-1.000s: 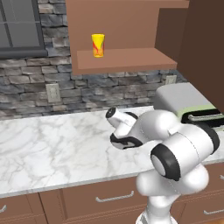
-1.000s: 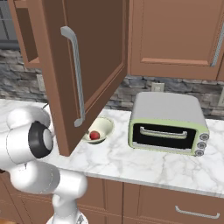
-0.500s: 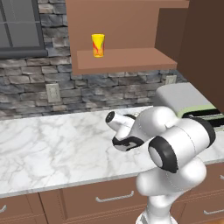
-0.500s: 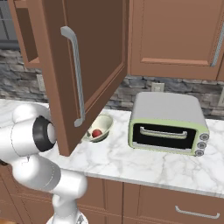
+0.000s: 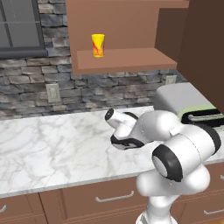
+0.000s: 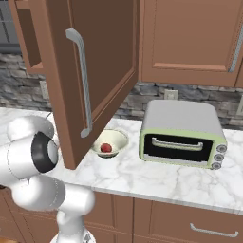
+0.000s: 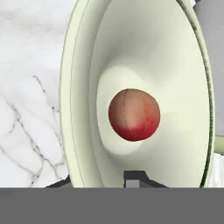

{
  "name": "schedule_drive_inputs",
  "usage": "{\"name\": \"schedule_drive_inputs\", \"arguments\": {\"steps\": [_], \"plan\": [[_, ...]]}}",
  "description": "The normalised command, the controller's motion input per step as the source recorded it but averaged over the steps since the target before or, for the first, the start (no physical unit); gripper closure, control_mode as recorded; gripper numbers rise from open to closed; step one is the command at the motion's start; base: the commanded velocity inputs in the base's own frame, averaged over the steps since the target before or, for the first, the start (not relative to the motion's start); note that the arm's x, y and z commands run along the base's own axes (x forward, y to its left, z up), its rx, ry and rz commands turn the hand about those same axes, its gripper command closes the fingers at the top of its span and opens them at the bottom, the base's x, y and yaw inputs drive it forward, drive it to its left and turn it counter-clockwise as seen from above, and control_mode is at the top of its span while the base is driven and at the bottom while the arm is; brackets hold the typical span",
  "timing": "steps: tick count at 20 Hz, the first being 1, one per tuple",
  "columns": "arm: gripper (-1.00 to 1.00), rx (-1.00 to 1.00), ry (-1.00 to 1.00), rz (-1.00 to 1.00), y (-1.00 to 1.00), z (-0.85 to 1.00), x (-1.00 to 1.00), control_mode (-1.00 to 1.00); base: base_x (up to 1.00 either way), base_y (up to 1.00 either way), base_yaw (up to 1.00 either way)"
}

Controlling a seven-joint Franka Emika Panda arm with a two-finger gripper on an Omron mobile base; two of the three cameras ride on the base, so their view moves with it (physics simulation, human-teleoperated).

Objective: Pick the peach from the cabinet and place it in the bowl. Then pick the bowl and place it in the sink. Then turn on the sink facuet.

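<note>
Over the last second the arm has swung its elbow forward and lower, toward the right base camera, while the forearm has kept reaching out over the counter [image 5: 52,148] toward the bowl [image 6: 110,144]. The bowl and the peach [image 6: 106,148] have shifted slightly to the right; the peach lies in the bowl's bottom, on the counter just left of the toaster oven [image 6: 182,135] and under the open cabinet [image 5: 127,59] door.

So the first step looks done, and the move in hand is probably the pickup of the bowl for the sink.

In the hand view the bowl [image 7: 87,96] looms large and tilted, the peach [image 7: 134,114] centred in it, and a dark finger tip [image 7: 136,178] rises right at the near rim. The hand [image 7: 118,183] appears to sit at that rim, but how far its jaws stand apart, and whether they pinch the rim yet, I cannot tell from these views.

The upper arm bulks in the foreground of the left base view, the wrist pointing away and down. A yellow cup [image 5: 98,45] stands on the cabinet shelf, well apart from the work.
</note>
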Motion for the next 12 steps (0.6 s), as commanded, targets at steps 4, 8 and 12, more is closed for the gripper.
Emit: {"name": "schedule_drive_inputs", "arguments": {"steps": [4,8,12], "plan": [[1.00,0.08,-0.02,0.02,0.19,0.79,-0.87,-1.00,0.00,0.00,0.00],[1.00,0.01,-0.07,0.00,0.17,1.00,-0.95,-1.00,0.00,0.00,0.00],[1.00,0.00,-0.13,0.08,0.11,1.00,-0.98,-1.00,0.00,0.00,0.00]]}}
